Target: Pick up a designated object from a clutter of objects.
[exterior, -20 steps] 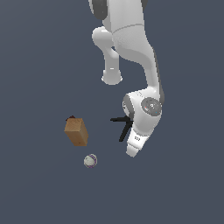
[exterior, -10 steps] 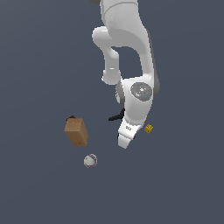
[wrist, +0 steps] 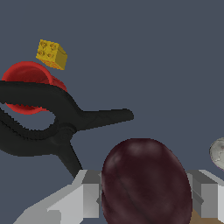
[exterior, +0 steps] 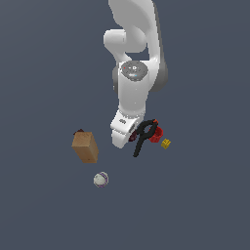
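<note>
Sighting through the wrist view, I find the dark maroon ball [wrist: 146, 181] squarely between the gripper [wrist: 145, 194] fingers [wrist: 89, 194]; pads flank it closely, in contact; spring clamp [wrist: 52, 120] lies just beyond; the ball is already gripped.

Our arm reaches straight down, gripper low in the scene.
Our white arm [exterior: 134, 73] hangs almost vertical, wrist turned downward. Our gripper [wrist: 144, 192] has its two grey fingers [wrist: 89, 192] pressed against either side of the dark maroon ball [wrist: 146, 183], jaws closed around it.
</note>
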### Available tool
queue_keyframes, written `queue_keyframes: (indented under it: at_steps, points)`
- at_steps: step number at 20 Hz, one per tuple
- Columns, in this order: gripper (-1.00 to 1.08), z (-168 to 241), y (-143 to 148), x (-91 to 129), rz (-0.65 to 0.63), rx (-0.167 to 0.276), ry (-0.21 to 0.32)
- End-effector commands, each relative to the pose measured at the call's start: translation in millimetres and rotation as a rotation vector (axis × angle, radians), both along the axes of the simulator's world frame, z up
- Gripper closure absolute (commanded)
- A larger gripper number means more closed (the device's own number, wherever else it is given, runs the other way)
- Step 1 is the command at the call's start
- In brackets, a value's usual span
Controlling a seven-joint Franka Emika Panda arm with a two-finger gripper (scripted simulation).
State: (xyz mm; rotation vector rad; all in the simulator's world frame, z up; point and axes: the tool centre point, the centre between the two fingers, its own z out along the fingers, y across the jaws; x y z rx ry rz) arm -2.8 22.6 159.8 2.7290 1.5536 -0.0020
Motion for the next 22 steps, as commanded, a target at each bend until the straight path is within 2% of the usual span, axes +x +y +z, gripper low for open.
queue_keyframes:
  at_steps: [1,22]
  points:
    - [1.08,20.5,-17.6,-9.3,0.0,0.001,-0.001]
    - [1.08,209.0,-182.0,-89.3,0.001,0.006,-0.002]
